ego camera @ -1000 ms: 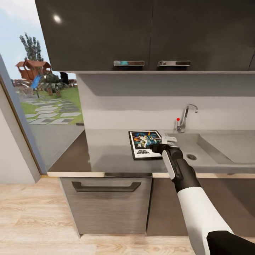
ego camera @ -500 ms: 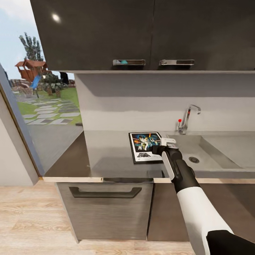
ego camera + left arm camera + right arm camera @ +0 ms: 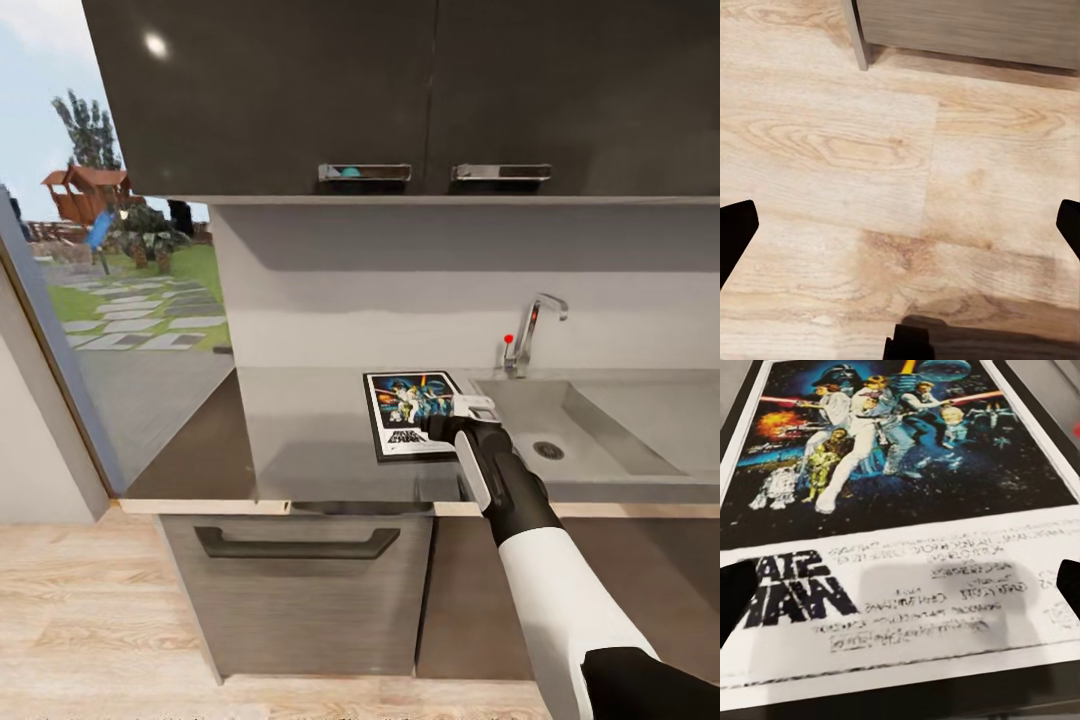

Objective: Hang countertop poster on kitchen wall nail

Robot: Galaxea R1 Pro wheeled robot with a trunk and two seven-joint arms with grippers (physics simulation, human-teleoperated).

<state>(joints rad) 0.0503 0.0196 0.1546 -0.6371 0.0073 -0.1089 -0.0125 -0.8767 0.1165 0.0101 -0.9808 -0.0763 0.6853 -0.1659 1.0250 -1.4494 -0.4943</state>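
The poster (image 3: 405, 410) lies flat on the grey kitchen countertop (image 3: 300, 430), just left of the sink. It has a black frame, a white border and dark blue figure artwork. My right gripper (image 3: 468, 408) hovers over its right edge, pointing down at it. In the right wrist view the poster (image 3: 907, 510) spreads close below, lettering toward the camera. The gripper (image 3: 900, 592) is open, its dark fingers (image 3: 735, 592) far apart with nothing between them. My left gripper (image 3: 900, 225) hangs open over the wooden floor (image 3: 870, 150). I cannot make out any wall nail.
The steel sink (image 3: 600, 430) and chrome tap (image 3: 530, 335) are right of the poster. Dark upper cabinets (image 3: 400, 90) overhang the counter. A grey drawer front (image 3: 300, 570) sits below it. A large window (image 3: 120, 300) is at the left.
The right gripper has shifted slightly left and lower, over the poster's right edge. The whole view has shifted a little, so the camera has moved.
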